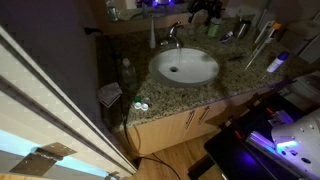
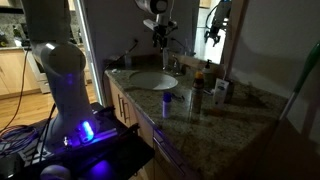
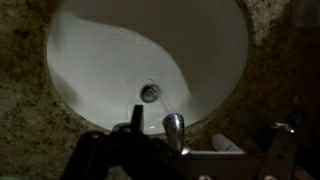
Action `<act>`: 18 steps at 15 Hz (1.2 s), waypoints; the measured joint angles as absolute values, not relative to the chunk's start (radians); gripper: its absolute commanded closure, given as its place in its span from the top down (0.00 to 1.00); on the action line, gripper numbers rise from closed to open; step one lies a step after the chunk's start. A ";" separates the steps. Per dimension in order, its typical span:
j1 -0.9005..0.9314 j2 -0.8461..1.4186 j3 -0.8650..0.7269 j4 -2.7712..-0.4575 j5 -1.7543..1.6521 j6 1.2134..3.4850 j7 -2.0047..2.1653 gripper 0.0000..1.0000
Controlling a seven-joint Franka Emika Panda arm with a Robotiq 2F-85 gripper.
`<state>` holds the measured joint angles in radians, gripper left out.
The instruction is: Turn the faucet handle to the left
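A small chrome faucet [image 1: 172, 39] with a short handle [image 1: 177, 30] on top stands behind the white oval basin [image 1: 185, 68] in the granite counter. In an exterior view my gripper [image 2: 160, 33] hangs just above the faucet [image 2: 171, 62], apart from it. In the wrist view the chrome faucet [image 3: 175, 128] lies between my dark fingers, over the basin rim [image 3: 90, 60]. My gripper [image 3: 200, 142] looks open and empty. The lever itself is too dark to separate from the spout there.
A white tube-like stick [image 3: 226, 144] stands upright on the counter beside the faucet. Bottles and toiletries [image 1: 268, 35] crowd the back of the counter and the mirror side [image 2: 210, 80]. A clear bottle [image 1: 126, 72] stands at the counter's end near a wall.
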<state>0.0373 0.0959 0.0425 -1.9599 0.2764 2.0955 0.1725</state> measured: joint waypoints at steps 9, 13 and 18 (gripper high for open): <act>0.002 0.372 0.030 -1.694 0.304 2.094 -0.006 1.00; 0.007 0.387 0.029 -1.690 0.242 2.116 0.043 1.00; 0.022 0.491 0.032 -1.588 0.209 2.177 0.079 1.00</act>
<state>0.0225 0.4910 0.0318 -1.5877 0.2093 2.1772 0.0791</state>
